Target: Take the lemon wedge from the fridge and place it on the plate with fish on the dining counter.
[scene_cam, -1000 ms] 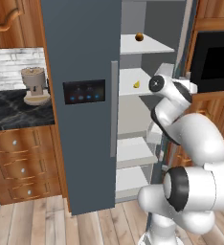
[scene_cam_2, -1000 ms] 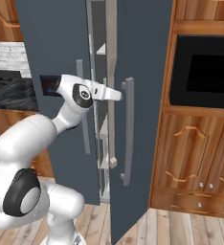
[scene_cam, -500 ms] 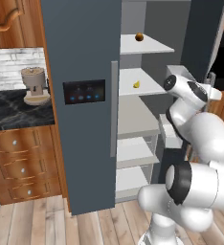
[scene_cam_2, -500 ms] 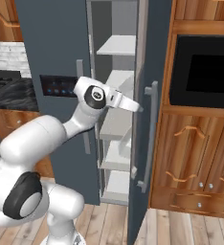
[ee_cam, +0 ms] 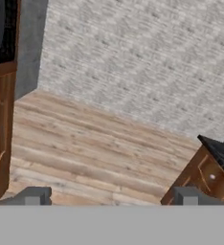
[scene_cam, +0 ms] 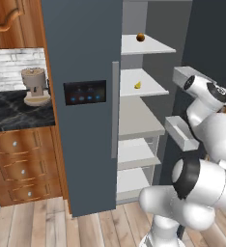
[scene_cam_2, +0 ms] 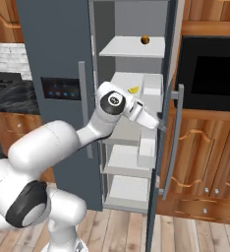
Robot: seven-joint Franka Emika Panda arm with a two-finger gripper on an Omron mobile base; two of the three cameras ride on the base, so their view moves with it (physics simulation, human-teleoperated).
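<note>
The fridge (scene_cam: 86, 120) stood with its right-hand door (scene_cam_2: 166, 98) swung open and its left-hand door shut, the black panel with blue lights (scene_cam: 84, 92) set in the shut door beside a long grey handle (scene_cam: 115, 103). White shelves (scene_cam: 139, 83) were exposed inside the open compartment. The lemon wedge (scene_cam: 138, 85) lay on the second shelf from the top, toward the front and apart from the shelf edge; in the right base view the same lemon wedge (scene_cam_2: 133, 90) showed just above the arm's wrist. A small round brown-orange ball (scene_cam: 140, 37) rested on the top shelf, directly above the wedge's shelf. The arm (scene_cam_2: 87, 133) reached from the base up toward the open compartment, with the wrist level with the wedge's shelf and the hand angled toward the inner face of the open door. The fingers (ee_cam: 109, 196) stood spread wide apart, with nothing between them; in the hand view the two tips (ee_cam: 35, 196) rose at the bottom against a wooden floor (ee_cam: 95, 153) and a grey wall (ee_cam: 142, 62). To the left of the fridge, a coffee machine (scene_cam: 35, 87) stood on a dark marble table (scene_cam: 13, 113) above wooden drawers (scene_cam: 23, 169). To the right of the fridge, a black oven (scene_cam_2: 210, 74) sat in wooden cabinets (scene_cam_2: 205, 162).
</note>
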